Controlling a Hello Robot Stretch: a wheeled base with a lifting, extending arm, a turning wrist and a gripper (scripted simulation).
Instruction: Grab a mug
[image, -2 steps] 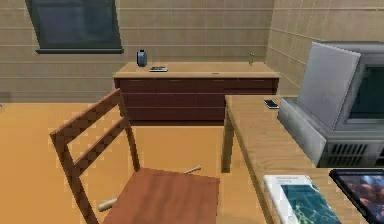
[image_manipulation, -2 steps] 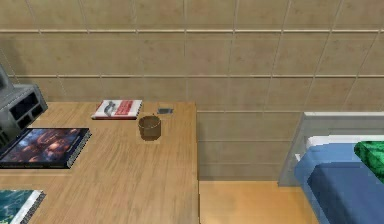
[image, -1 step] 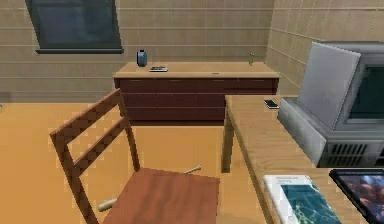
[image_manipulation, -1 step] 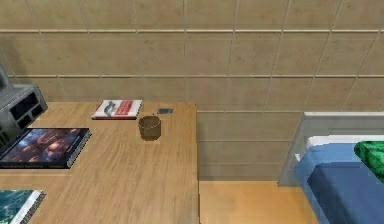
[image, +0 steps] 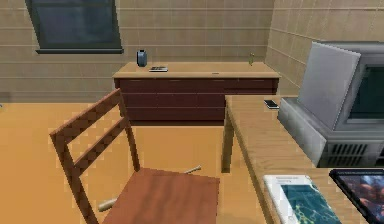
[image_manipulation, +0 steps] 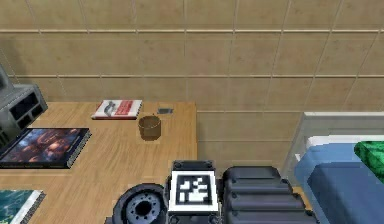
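- Arm side view: the small brown cup-shaped mug (image_manipulation: 150, 126) stands upright on the light wooden desk (image_manipulation: 110, 165), toward its far side, near the beige tiled wall (image_manipulation: 250, 60).
- The gripper (image_manipulation: 143, 205) appears as a dark body at the bottom edge, right of the white square marker (image_manipulation: 196, 190). Its far end cannot be made out, so you cannot tell whether it holds anything.
- Risk: the mug sits well apart from the gripper. Reach out too low and the arm strikes the desk's near edge. Overshoot and you push the mug over toward the wall.
- Risk: the flat red and white book (image_manipulation: 118, 108) lies near the mug, and a small dark flat object (image_manipulation: 165, 110) lies just behind it. A misaligned approach catches one of these instead.
- Forward view: the brown slatted wooden chair (image: 120, 160) stands close ahead, beside the desk. Drive forward to line up and the base may hit it.
- Risk: a small blue vessel (image: 141, 57) stands on the dark red-brown wooden sideboard (image: 195, 90). It is too small to identify, so do not take it for the target.
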